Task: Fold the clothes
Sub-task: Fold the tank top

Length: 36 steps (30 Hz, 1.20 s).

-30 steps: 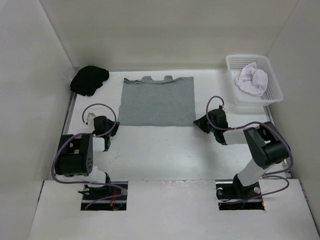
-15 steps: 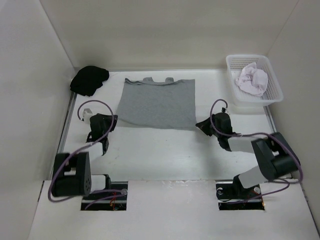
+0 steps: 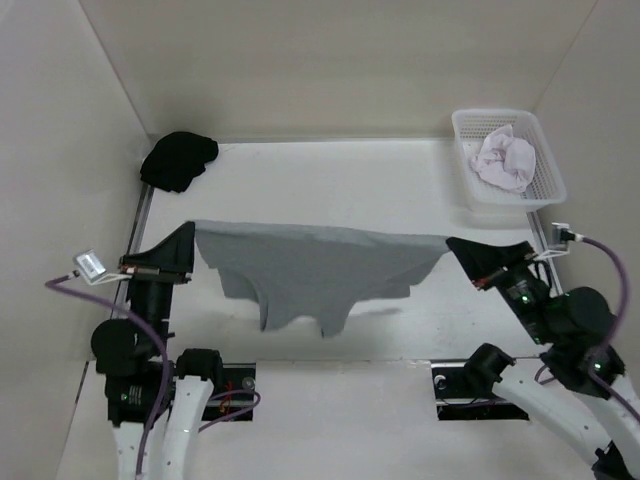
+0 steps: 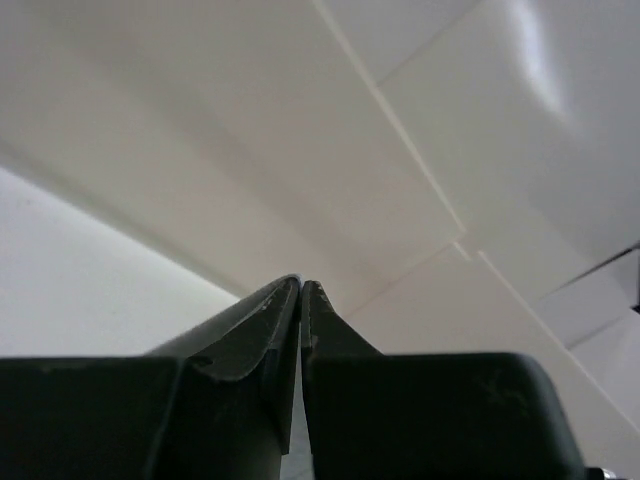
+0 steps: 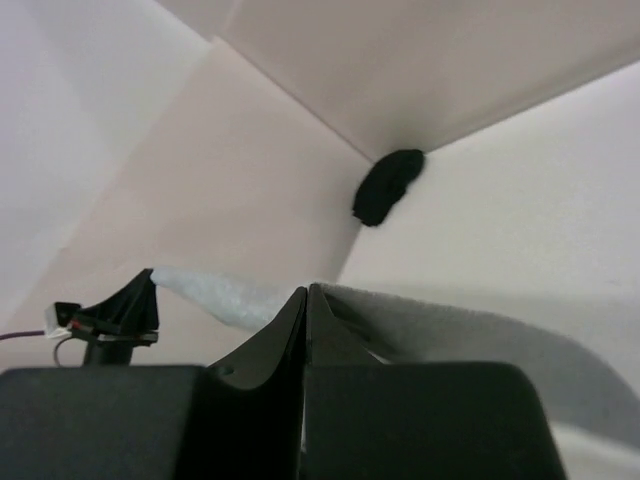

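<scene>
Found left end effector (image 3: 187,238) clenched on one corner of the clothes (image 3: 320,268), right end effector (image 3: 456,245) clenched on the opposite corner. Noted clothes stretched between, lifted above the surface (image 3: 330,185), middle sagging. Judged no fold made; all folding left.

garment (image 3: 310,268) corners hidden in left claw (image 3: 190,230), right claw (image 3: 452,241), right arm (image 3: 560,330) cropped

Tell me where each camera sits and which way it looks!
Top camera: above and behind the arms, looking down at the table; both arms show, left hand and right hand stretching the grey shirt.
Left wrist camera: on the left arm, looking past its shut fingers at white walls.
Right wrist camera: on the right arm, looking past its shut fingers toward the left hand.
Shared: top and right wrist show the grey shirt and black cloth.
</scene>
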{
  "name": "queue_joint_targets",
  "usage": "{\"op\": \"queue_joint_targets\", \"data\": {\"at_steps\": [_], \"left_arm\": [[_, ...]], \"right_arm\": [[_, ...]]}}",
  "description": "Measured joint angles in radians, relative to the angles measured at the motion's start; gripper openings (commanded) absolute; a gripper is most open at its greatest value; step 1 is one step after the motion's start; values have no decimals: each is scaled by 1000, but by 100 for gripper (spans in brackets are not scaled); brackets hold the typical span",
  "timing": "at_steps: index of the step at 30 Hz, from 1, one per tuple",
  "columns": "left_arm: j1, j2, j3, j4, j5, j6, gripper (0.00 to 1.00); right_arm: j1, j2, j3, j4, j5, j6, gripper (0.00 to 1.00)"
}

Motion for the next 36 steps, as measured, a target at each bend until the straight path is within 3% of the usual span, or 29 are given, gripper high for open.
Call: {"op": "queue_joint_targets", "data": {"at_steps": [7,11,14,17,22,27,31,36], "left_arm": [[-45,-81,129,-185,-46,45,0],[-44,-69,62,-222,-71,60,0],[-39,0,-46,-189,-93,70,0],[-25,173,-173,-91,-115,71,0],[-4,707,-243,179,-148,53,0],[4,1160,-109,371,-148,26,0],[16,1312,52,466,-133,14,0],[22,1292,77,553,-116,2,0]], "right_arm": [[288,-34,167,-168,195,-35,1],[314,100,128,-145,243,-64,1],[172,298,53,-53,153,-83,1],[-54,561,-23,92,-5,-84,1],[-290,1023,3,277,-179,-69,1],[-398,1363,236,354,-298,-49,1],[-467,1482,391,387,-354,-37,1],[-512,1482,437,403,-385,-37,1]]}}
